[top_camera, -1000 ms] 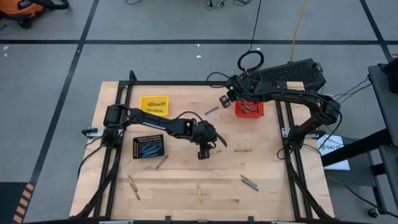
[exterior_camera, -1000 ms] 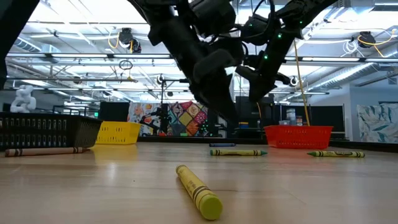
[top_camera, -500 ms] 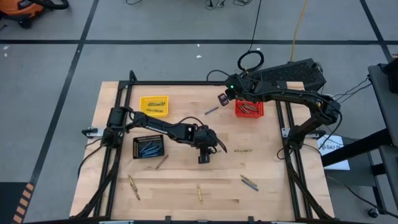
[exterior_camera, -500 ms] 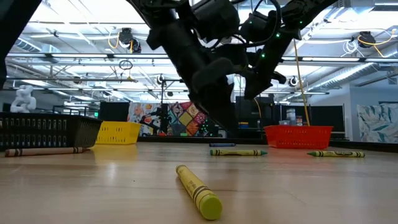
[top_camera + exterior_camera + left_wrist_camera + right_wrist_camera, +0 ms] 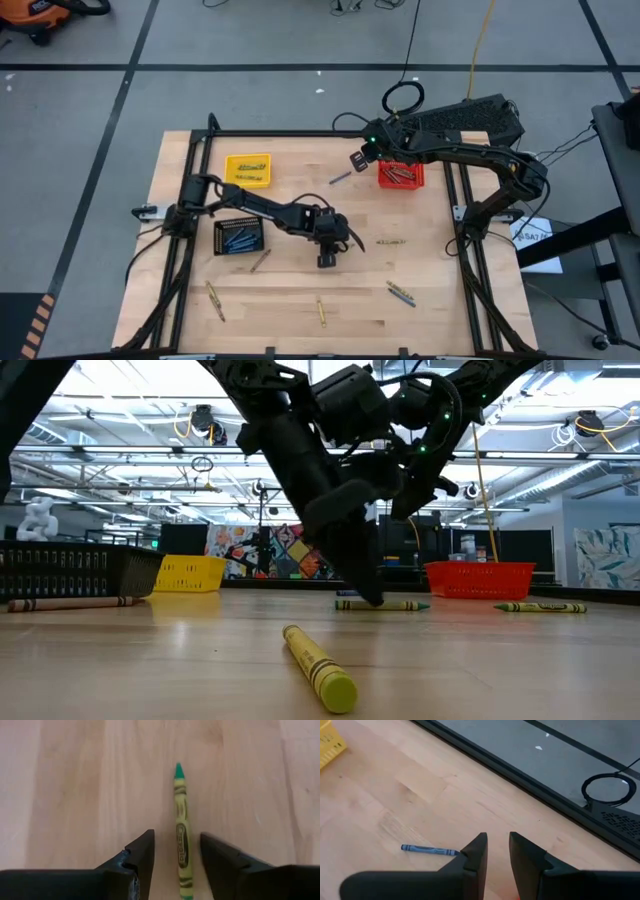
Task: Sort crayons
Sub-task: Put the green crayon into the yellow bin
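Left gripper (image 5: 176, 857) down at the table mid-board, fingers part open either side of a green-tipped crayon (image 5: 181, 835), not closed on it.
The crayon lies flat on the wood between the two fingers (image 5: 142, 852), tip pointing away from the wrist; in the low view the gripper tip (image 5: 370, 592) sits right at the table surface by that crayon (image 5: 385, 605). Right gripper (image 5: 360, 160) hovers near the far edge beside the red basket (image 5: 400, 176), jaws at a narrow gap, nothing between them; a blue crayon (image 5: 430, 849) lies on the table just in front of it. Black basket (image 5: 238, 237) holds blue crayons, yellow basket (image 5: 248, 168) sits far-left. Loose crayons are scattered over the near half: one by the black basket (image 5: 260, 261), two near the front edge (image 5: 215, 300) (image 5: 321, 311), two on the right (image 5: 391, 242) (image 5: 401, 293).
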